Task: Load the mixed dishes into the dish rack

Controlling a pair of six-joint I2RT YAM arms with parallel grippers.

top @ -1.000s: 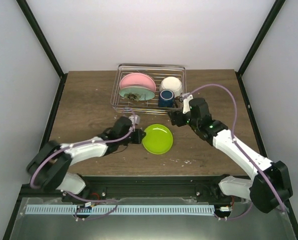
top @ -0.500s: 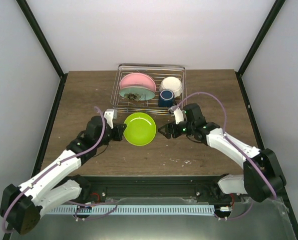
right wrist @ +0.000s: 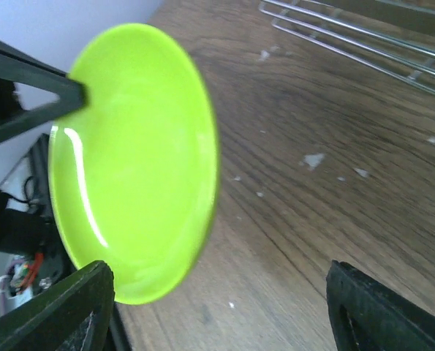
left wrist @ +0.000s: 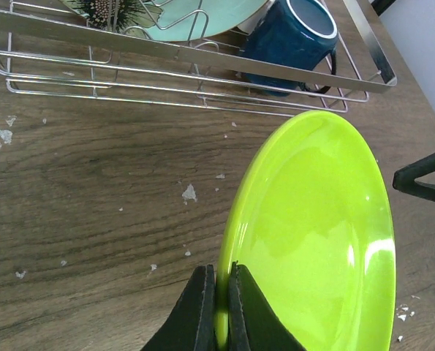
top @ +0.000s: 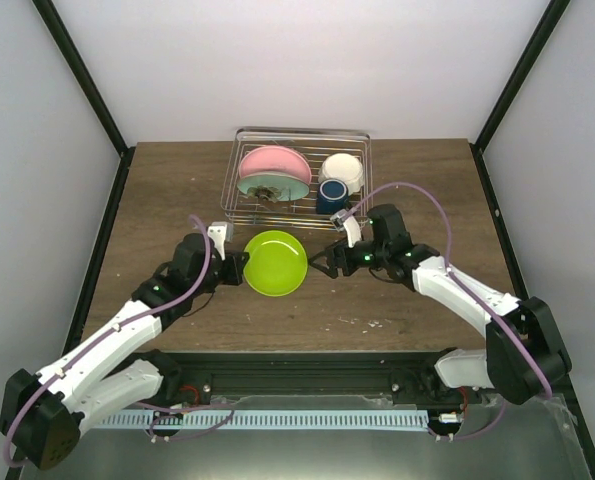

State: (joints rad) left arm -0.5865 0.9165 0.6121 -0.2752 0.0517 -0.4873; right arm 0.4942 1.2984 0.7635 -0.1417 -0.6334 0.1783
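Note:
My left gripper (top: 239, 268) is shut on the left rim of the yellow-lime plate (top: 275, 262) and holds it tilted above the table; the clamped rim shows in the left wrist view (left wrist: 218, 307). My right gripper (top: 325, 260) is open just right of the plate (right wrist: 129, 161), apart from it. The silver wire dish rack (top: 297, 135) stands at the back and holds the pink plate (top: 274, 162), the mint-green plate (top: 267, 187), the white scalloped bowl (top: 343, 170) and the dark blue mug (top: 330, 196). The mug (left wrist: 294, 40) and rack wires (left wrist: 166, 47) also show in the left wrist view.
The brown wooden table (top: 167, 210) has white crumbs scattered on it (left wrist: 190, 193). Black frame posts stand at both sides (top: 87, 90). The rack's front rail (right wrist: 363, 36) lies just beyond the plate.
The left gripper has carried the plate from low above the table's middle up and toward the rack, tilted. The right gripper swung left from the rack's corner to beside the plate.

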